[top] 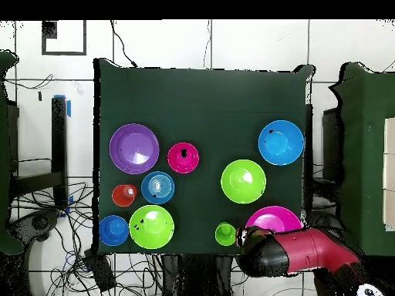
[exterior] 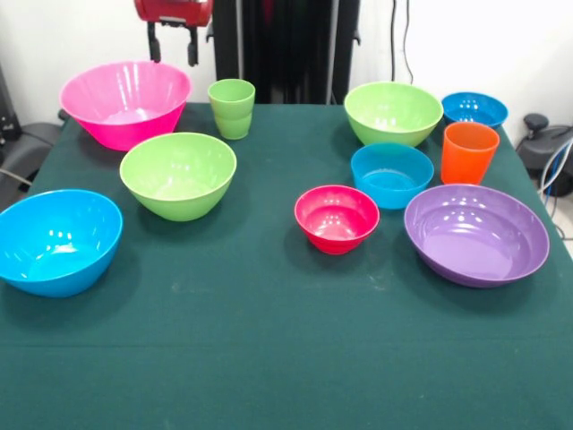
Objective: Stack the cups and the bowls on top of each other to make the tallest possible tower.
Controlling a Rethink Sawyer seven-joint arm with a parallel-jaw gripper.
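Observation:
Nothing is stacked; every piece stands alone on the green table [exterior: 269, 358]. Left side of the front view: big pink bowl [exterior: 125, 100], lime green bowl [exterior: 178, 175], large blue bowl [exterior: 55, 240], light green cup [exterior: 232, 107]. Right side: second lime green bowl [exterior: 392, 112], small blue bowl [exterior: 474, 109], orange cup [exterior: 468, 151], middle blue bowl [exterior: 391, 174], red-pink bowl [exterior: 337, 218], purple bowl [exterior: 475, 233]. My gripper [exterior: 173, 47] hangs open and empty at the top edge, above and behind the pink bowl's rim. In the overhead view the arm [top: 301, 250] covers it beside the pink bowl [top: 274, 220].
The robot's black pedestal [exterior: 286, 49] stands behind the table's far edge. Cables and dark equipment [exterior: 548, 148] lie off the table's right side. In the overhead view the green cup [top: 225, 233] sits close to the arm's head.

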